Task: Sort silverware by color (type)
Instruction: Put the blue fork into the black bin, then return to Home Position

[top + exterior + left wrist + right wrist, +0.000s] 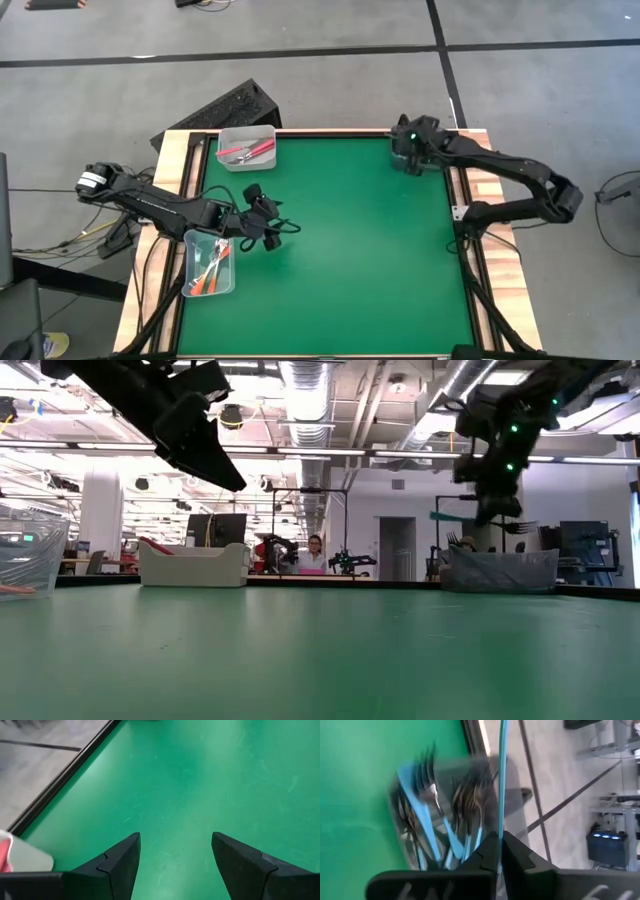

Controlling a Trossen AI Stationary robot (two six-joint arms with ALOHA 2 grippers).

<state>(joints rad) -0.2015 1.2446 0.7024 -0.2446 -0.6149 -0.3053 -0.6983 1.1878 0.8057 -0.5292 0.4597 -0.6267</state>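
Observation:
My right gripper [407, 152] hangs over the clear bin [404, 166] at the mat's far right corner and is shut on a blue-handled utensil [502, 780]. Several blue-handled forks [470, 815] stand in that bin. My left gripper [266, 224] is open above bare green mat on the left side, with nothing between its fingers [122, 862]. A clear bin with orange-handled utensils [208, 268] lies just near-left of it. Another clear bin with red/pink utensils [246, 149] sits at the far left. My right gripper pinches the utensil's thin blue handle [501, 822] between its two shut fingers, coming from above. In the low view the utensil lies roughly level under the gripper [496, 510], its teal handle end [446, 516] sticking out to one side. It is lifted clear above the bin [500, 570].
A dark grey bin [228, 110] sits off the table's far left corner. Wooden rails [170, 210] edge the mat on both sides. The middle and near part of the green mat [360, 270] is bare. A person shows in the room far behind the table [316, 550].

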